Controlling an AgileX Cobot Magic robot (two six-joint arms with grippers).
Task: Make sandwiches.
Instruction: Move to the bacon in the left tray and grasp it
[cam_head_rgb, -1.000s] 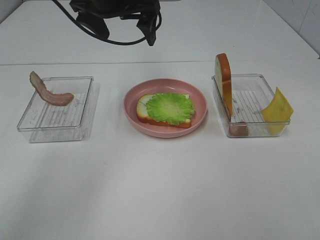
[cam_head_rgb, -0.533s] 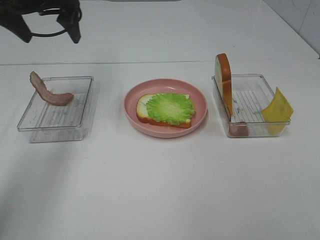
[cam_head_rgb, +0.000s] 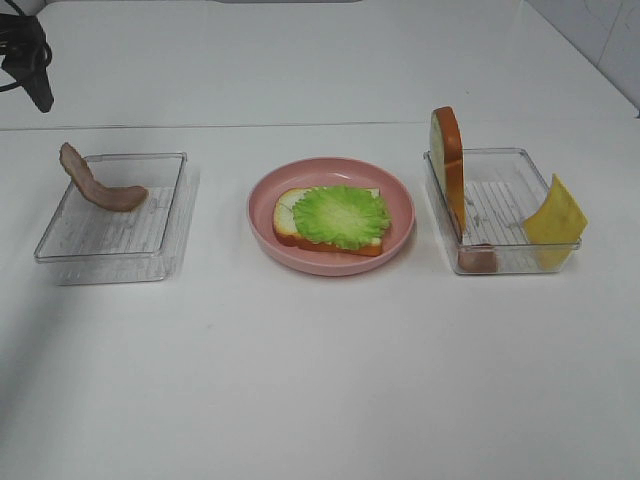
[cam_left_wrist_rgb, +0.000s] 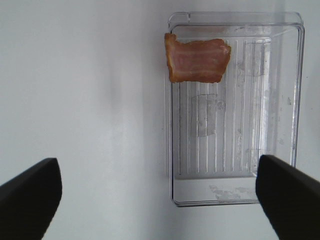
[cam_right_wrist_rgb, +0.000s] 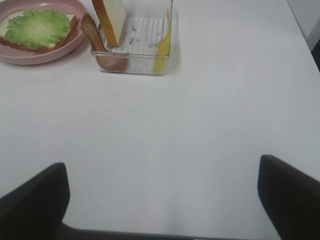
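White desk, evenly lit. Left end effector (cam_left_wrist_rgb: 160, 200) hangs over the left tray (cam_left_wrist_rgb: 300, 100), jaws spread wide, nothing in them. Right end effector (cam_right_wrist_rgb: 160, 200) is equally wide and empty, well back from the right tray (cam_right_wrist_rgb: 145, 30). Bacon strip (cam_left_wrist_rgb: 197, 61) lies draped over a corner of the left tray's rim, one end raised outside it. Sandwich so far: bread slice (cam_head_rgb: 286, 208) with lettuce (cam_head_rgb: 342, 216) on the pink plate (cam_head_rgb: 400, 195). I reckon bacon is next. I'd pinch across the strip's narrow width at the raised end, clear of the wall, so the tray doesn't lift too.
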